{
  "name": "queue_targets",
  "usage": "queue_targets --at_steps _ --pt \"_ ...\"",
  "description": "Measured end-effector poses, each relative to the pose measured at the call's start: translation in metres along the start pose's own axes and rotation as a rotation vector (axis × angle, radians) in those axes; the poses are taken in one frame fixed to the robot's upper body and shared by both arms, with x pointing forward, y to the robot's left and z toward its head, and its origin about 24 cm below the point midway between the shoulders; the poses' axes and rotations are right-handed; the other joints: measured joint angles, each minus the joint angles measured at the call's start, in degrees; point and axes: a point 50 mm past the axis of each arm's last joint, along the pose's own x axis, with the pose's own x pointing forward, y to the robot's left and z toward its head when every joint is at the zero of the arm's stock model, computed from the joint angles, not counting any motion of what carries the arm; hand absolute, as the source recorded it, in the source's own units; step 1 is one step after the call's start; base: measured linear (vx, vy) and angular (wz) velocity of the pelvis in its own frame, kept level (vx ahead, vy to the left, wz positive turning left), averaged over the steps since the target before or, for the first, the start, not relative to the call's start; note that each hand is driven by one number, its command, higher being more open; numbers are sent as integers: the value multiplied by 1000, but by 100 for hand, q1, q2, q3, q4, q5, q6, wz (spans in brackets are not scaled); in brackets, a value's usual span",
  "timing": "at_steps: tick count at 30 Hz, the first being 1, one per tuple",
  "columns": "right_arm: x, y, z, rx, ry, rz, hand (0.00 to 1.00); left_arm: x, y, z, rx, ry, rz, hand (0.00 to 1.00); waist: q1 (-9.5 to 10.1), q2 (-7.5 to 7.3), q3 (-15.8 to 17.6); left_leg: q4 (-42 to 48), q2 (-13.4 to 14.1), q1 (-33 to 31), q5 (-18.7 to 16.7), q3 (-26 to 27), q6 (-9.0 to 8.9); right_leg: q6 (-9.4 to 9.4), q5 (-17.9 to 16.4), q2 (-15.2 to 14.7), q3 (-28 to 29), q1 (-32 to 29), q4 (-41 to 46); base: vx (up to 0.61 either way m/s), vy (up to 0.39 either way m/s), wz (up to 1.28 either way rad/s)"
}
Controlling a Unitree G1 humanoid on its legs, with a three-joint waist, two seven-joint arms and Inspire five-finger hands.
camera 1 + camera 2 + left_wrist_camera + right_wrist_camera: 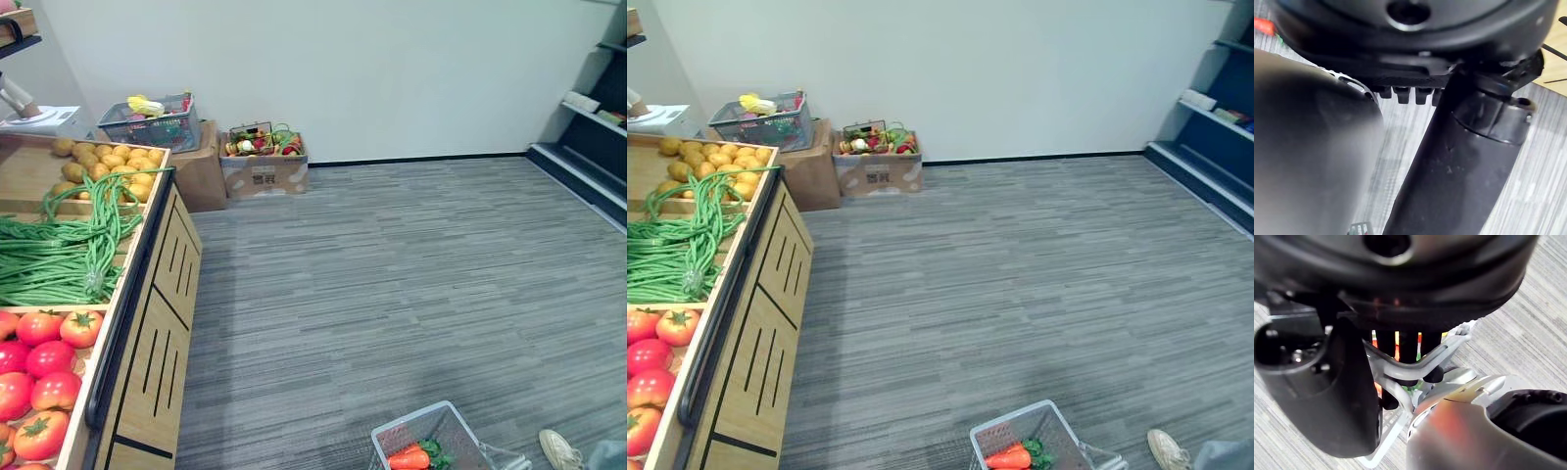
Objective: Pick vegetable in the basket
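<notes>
Carrot (409, 457) lies inside the wire basket (411, 415), low in front of the robot and well apart from the table (162, 343). Its long axis runs across the eye views and roughly level, with the orange tip toward the robot's left and the green top toward its right.

In the right wrist view, the right hand (1408, 340) has its fingers hooked round the basket's grey handle (1449, 345), so the basket hangs from that hand. The left hand (1415, 58) shows in its own wrist view, but I cannot tell how its fingers stand.

The step in hand looks like fetching another vegetable. To do it well, the robot should close in on the table's railed front edge, keeping the basket level and off the rail, and reach with the left hand.

The tomatoes (44, 367) fill the nearest compartment. The long beans (59, 259) lie in the middle one, their length running across it toward the front edge, with loose ends looping up beside the potatoes (118, 162). The beans are best taken across the middle of the bundle.
</notes>
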Motion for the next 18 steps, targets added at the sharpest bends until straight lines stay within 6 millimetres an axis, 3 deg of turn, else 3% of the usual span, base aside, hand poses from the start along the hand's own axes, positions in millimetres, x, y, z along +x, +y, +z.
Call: queue_targets --at_steps 2,3,4,5,6,7,9,10,12,18 --pt "0 0 0 -5 13 -7 0 -1 3 -1 -6 -7 4 100 63 -12 6 239 137 -4 14 -148 -108 -115 -270 117 -135 113 72 144 -213 38" --pt "0 1 -3 -19 32 -9 0 -2 7 3 -14 -37 13 100 78 -89 4 1056 263 -373 18 -362 -87 -201 -366 168 -220 240 53 163 -249 29" --pt "0 2 -4 -34 49 -9 0 -3 8 8 -17 -76 17 100 174 -116 17 2056 414 -810 18 -500 160 -269 -410 262 -226 431 -22 207 -288 15" --pt "0 1 -5 -53 62 -12 0 -3 6 10 -19 -99 9 100 238 -112 29 2471 427 -987 -36 -640 236 -323 -409 318 -224 570 -65 187 -218 -6" --pt "0 -1 -4 -73 69 -17 0 -3 5 11 -16 -100 4 100 275 -107 28 2495 357 -1008 -121 -709 136 -332 -417 320 -221 666 -106 169 -148 -8" --pt "-1 -4 -3 -84 73 -24 0 -1 -1 10 -18 -103 -13 100 287 -107 26 2218 165 -1020 -221 -768 -11 -332 -416 300 -218 806 -221 180 -69 -4" --pt "-1 -5 0 -86 63 -26 0 -1 -6 11 -15 -104 -45 100 280 -110 29 1093 -244 -1012 -228 -730 -73 -328 -414 235 -211 898 -329 170 -5 -1" --pt "-1 -5 2 -86 58 -28 0 0 -8 12 -11 -106 -54 100 293 -111 35 558 -410 -1007 86 -734 109 -324 -415 195 -201 886 -344 112 46 -9" --pt "-1 -6 1 -67 57 -29 0 0 -9 11 -1 -100 -55 100 289 -92 31 198 -497 -912 616 -759 226 -268 -446 187 -174 904 -353 140 40 -4" --pt "0 1 -6 16 44 -14 0 2 -13 9 6 -68 -66 100 265 -208 54 -1293 -856 -132 1212 -702 361 -71 -476 -74 -188 1004 -458 162 46 8"
